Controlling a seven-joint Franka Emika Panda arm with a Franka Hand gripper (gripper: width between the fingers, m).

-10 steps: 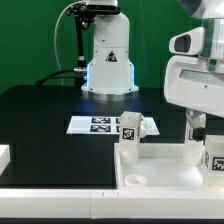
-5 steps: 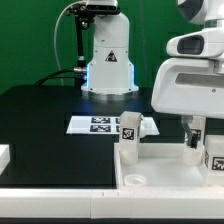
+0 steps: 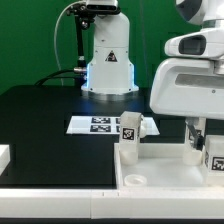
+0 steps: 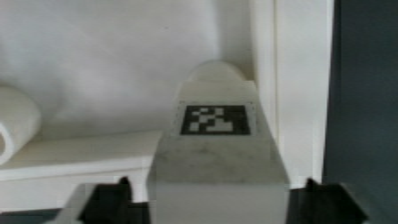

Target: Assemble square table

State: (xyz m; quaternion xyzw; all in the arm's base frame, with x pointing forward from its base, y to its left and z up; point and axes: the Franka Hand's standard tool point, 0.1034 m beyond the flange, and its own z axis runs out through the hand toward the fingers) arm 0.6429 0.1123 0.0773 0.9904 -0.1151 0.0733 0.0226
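The square table's white tray-like top [image 3: 150, 186] lies at the front right of the black table. A leg with a tag [image 3: 129, 140] stands at its far left rim. My gripper [image 3: 194, 138] reaches down over a second upright leg [image 3: 192, 152] near the right rim, and a third tagged leg [image 3: 216, 156] stands beside it. In the wrist view the tagged leg [image 4: 217, 120] fills the space between my gripper's [image 4: 214, 205] dark fingers [image 4: 111, 200], which are closing in from both its sides. An empty round white socket [image 4: 15, 120] shows at the picture's edge.
The marker board [image 3: 98, 125] lies flat behind the tabletop. The robot's white base [image 3: 108, 60] stands at the back of the black table. A small white part [image 3: 4, 155] sits at the exterior view's left edge. My arm's bulky white body [image 3: 190, 85] hangs above the tray.
My arm's white body shifted slightly toward the exterior view's left and down. The fingers are closing in on the leg on the right side of the tray.
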